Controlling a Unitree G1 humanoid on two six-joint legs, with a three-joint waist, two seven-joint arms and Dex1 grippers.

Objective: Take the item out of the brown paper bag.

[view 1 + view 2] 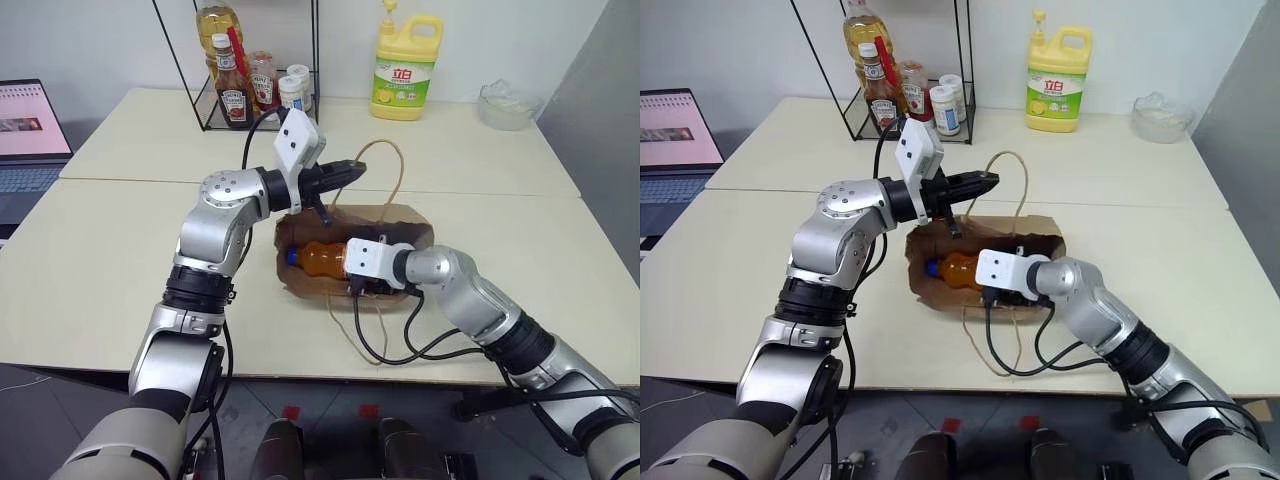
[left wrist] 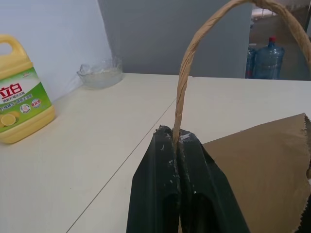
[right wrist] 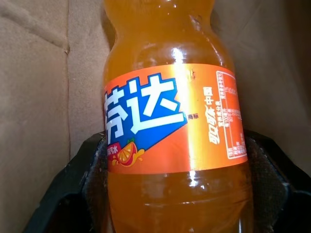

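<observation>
While the left gripper (image 2: 177, 141) pinches the bag's twine handle (image 2: 187, 73) tight, the right gripper (image 3: 180, 160) sits w/ jaws wide round the orange soda bottle (image 1: 322, 257), fingers (image 3: 265, 165) flanking it inside the brown paper bag (image 1: 400, 222), lying on a cream table (image 1: 120, 260). Detergent jug (image 1: 405, 66) and wire rack (image 1: 255, 70) stand well behind.

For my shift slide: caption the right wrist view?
Right gripper fingers either side of the orange soda bottle lying in the brown paper bag.
</observation>
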